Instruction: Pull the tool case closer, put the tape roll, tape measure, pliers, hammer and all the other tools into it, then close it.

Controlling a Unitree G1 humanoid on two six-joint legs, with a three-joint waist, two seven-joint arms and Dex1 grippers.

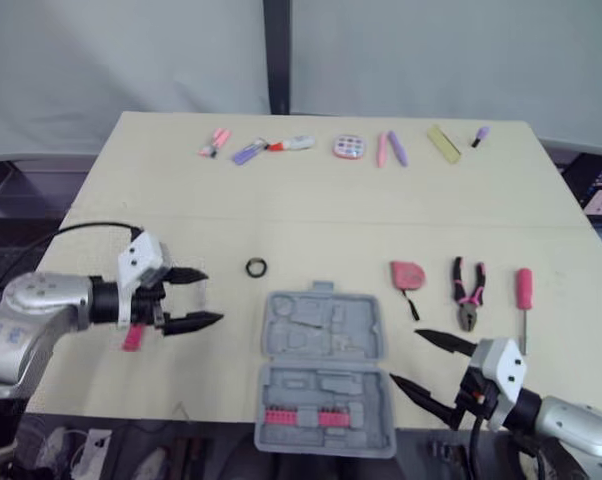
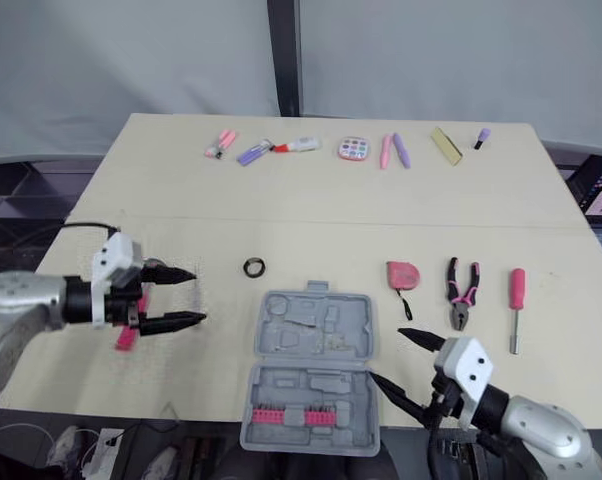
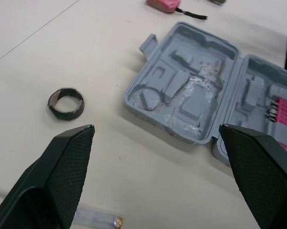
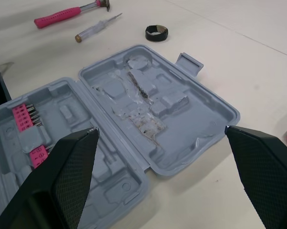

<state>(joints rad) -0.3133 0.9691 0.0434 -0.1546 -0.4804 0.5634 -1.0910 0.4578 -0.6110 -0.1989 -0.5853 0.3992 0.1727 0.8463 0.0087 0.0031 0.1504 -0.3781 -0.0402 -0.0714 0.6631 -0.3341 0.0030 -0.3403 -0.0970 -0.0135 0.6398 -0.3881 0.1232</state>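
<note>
At the left, the left gripper (image 1: 213, 297) hovers over the pale, smooth table (image 1: 311, 215) with its two black fingers spread wide and nothing between them; the left wrist view shows their inner faces covered in a fine cross-hatched grip texture. Under that arm lies the hammer (image 4: 60, 16) with its bright pink handle, and just beside it a slim screwdriver (image 4: 97, 27) with a clear handle and a brass-coloured end cap. Further right, the tape roll (image 1: 258, 267) is a small black ring lying flat, near the far left corner of the tool case (image 1: 321, 325). The case sits at the near edge of the table, between the two grippers, lying fully open and flat. It is grey moulded plastic with rounded corners, a small latch tab on its far edge and a hinge across the middle. The far half has empty shaped recesses, scuffed and whitish along the centre. The near half holds a pink strip of bits (image 1: 301, 418). Right of the case lie the pink tape measure (image 1: 408, 274) with its black strap, the pliers (image 1: 469, 290) with pink-and-black handles, and a pink-handled screwdriver (image 1: 523, 295). The right gripper (image 1: 406, 356) is poised at the case's right side, fingers wide apart and empty.
</note>
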